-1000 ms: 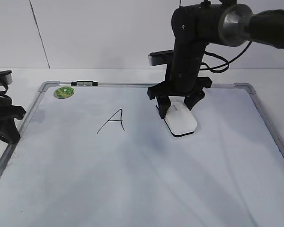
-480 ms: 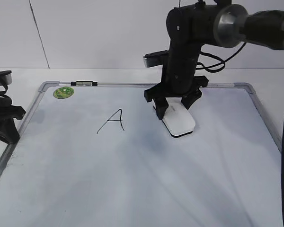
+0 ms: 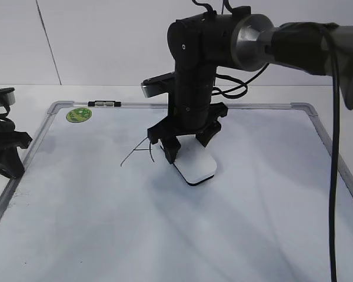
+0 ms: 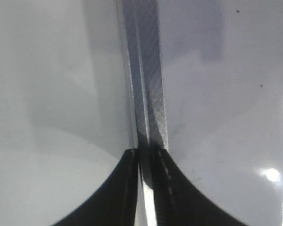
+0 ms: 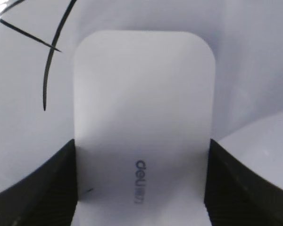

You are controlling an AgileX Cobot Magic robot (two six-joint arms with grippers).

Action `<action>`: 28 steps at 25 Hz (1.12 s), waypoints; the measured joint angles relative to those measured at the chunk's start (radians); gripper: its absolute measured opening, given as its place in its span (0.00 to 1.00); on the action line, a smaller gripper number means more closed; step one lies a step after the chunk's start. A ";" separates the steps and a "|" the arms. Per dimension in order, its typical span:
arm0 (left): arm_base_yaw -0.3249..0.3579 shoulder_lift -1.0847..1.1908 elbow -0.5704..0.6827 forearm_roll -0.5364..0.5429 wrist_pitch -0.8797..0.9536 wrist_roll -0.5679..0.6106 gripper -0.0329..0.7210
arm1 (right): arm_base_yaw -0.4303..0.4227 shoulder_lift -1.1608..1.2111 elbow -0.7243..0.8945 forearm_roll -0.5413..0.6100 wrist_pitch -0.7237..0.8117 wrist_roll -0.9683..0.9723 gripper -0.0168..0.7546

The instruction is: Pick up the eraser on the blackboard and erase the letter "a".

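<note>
The right gripper (image 3: 185, 143) has its jaws clamped on the two long sides of the eraser (image 3: 194, 166). It holds the eraser flat, with the dark felt down on the blackboard (image 3: 294, 235), so the felt can rub ink off. The eraser sits near the middle of the board, a bit toward 12 o'clock. The handwritten letter (image 3: 140, 150) is just beside it, at about 9 o'clock from it, and is partly hidden behind the gripper. In the right wrist view, thin black strokes (image 5: 51, 70) lie just beside the eraser's top left corner.

The left gripper (image 4: 146, 188) waits over the board's metal frame (image 4: 148, 84) at the 9 o'clock edge. Its jaws are nearly together and hold nothing.

There is lots of bare board toward 6 o'clock and 3 o'clock. The frame edges are well apart from the eraser, so I think it has room to wipe sideways.
</note>
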 joint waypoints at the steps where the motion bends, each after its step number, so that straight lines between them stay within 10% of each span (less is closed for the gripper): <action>1: 0.000 0.000 0.000 0.000 0.000 0.000 0.14 | -0.005 0.000 0.000 -0.002 0.000 0.002 0.76; 15: 0.000 0.001 0.000 0.000 -0.002 0.000 0.14 | -0.261 -0.066 0.017 -0.059 0.014 0.011 0.76; 28: 0.000 0.001 0.000 0.000 -0.002 0.000 0.15 | -0.317 -0.351 0.222 -0.083 0.020 0.011 0.76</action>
